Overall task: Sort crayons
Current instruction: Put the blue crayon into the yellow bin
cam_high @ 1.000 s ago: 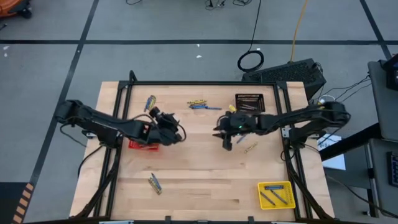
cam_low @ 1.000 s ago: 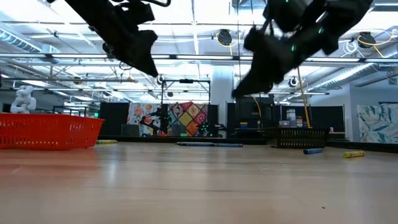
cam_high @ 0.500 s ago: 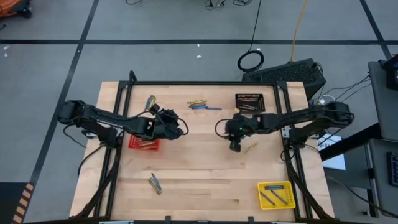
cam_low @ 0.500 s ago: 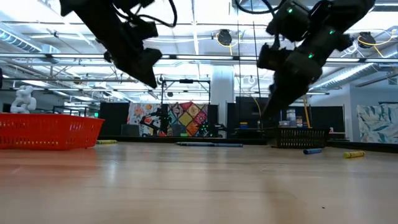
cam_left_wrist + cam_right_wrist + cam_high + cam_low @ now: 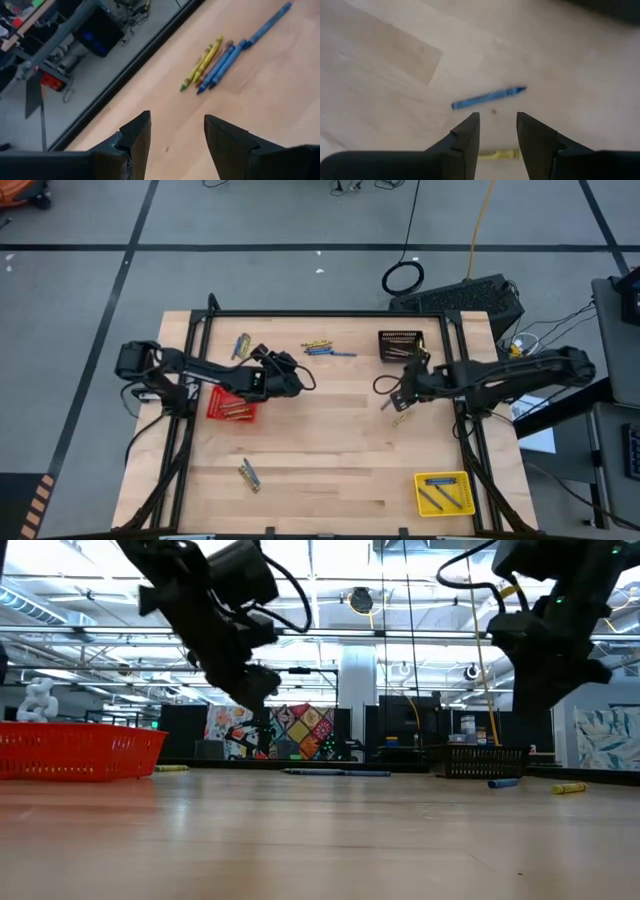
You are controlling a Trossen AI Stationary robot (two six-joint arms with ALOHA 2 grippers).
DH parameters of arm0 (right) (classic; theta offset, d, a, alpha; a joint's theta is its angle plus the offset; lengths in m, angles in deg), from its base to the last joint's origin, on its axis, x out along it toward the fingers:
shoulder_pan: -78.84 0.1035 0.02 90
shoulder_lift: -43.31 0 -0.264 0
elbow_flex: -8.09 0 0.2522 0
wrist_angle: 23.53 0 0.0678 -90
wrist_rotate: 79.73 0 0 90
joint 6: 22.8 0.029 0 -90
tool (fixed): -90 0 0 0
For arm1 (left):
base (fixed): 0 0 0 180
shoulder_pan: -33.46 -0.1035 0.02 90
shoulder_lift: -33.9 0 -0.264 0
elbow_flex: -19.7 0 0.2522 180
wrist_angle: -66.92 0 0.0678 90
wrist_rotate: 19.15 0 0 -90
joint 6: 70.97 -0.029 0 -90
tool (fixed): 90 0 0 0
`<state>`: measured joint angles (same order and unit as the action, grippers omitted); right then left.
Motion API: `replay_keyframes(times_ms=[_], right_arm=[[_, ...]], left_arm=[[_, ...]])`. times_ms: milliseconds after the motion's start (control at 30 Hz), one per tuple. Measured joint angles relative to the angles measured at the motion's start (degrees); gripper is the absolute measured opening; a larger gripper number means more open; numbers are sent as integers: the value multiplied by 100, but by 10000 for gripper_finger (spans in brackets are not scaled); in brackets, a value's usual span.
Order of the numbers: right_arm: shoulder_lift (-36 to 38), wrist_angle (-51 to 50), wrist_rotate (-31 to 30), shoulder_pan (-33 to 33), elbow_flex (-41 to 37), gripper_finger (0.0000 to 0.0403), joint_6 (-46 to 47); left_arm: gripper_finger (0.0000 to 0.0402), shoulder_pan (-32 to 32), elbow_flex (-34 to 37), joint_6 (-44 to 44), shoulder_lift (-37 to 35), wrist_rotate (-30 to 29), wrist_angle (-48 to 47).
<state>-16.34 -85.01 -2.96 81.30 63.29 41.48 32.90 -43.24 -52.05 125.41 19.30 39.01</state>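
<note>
Left gripper (image 5: 175, 142): fingers apart, nothing between them; it hangs above the table just right of the red basket (image 5: 230, 406), aimed at the far cluster of crayons (image 5: 220, 62).
Right gripper (image 5: 497, 135): fingers apart with a narrower gap, empty; it hovers just in front of the black basket (image 5: 400, 344), over a blue crayon (image 5: 487, 98), not touching it.
Crayons near right gripper: the blue one lies on the wood with a yellow crayon (image 5: 497, 154) close beside it.
Other crayons: a small group at the far left (image 5: 241, 345), a pair near the front left (image 5: 248, 474), some inside the yellow basket (image 5: 443, 492).
Change, left arm: a second ago its gripper hung right of the red basket; now it sits lower and slightly toward the far edge.
Change, right arm: its gripper was near the table's middle; it has swung right, toward the black basket.
</note>
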Motion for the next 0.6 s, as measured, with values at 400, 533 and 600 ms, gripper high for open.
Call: replay_keyframes(times_ms=[400, 533, 600], right_arm=[[-1448, 830, 37, 157, -7, 199, 1155], [-1995, 958, 130, 109, -7, 212, 1286], [-2185, 1000, 129, 86, -7, 210, 1326]], left_arm=[[187, -214, 164, -333, 388, -83, 463], [187, -210, 510, -327, 365, -118, 883], [187, -210, 655, -320, 364, -120, 1123]])
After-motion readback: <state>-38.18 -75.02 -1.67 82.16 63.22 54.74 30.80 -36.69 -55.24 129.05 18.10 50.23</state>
